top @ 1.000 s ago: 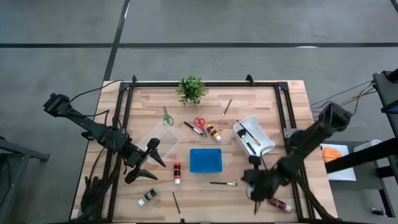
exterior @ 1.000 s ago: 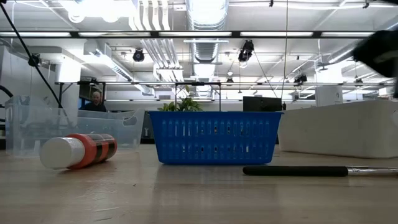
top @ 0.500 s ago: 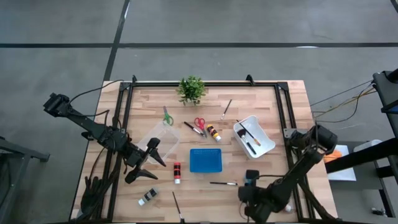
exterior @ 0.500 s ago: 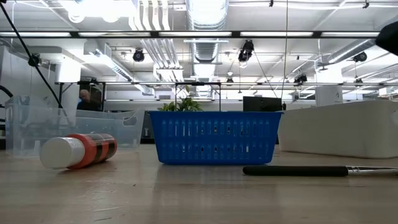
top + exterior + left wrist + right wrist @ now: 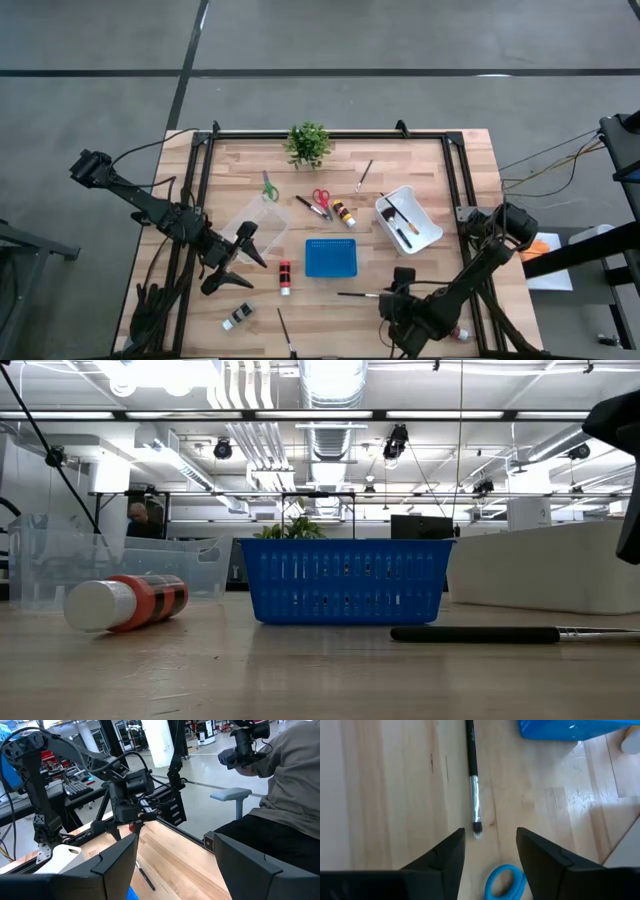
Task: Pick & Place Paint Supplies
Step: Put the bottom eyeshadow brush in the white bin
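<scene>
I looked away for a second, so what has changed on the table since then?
The right gripper turned and moved slightly toward the table's near edge, over the brush, its fingers parting, holding nothing. The left gripper and the blue basket stayed put.

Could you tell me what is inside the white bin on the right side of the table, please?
In the high view the white bin holds two dark-handled brushes lying along it. Anything beneath the brushes is hidden.
</scene>
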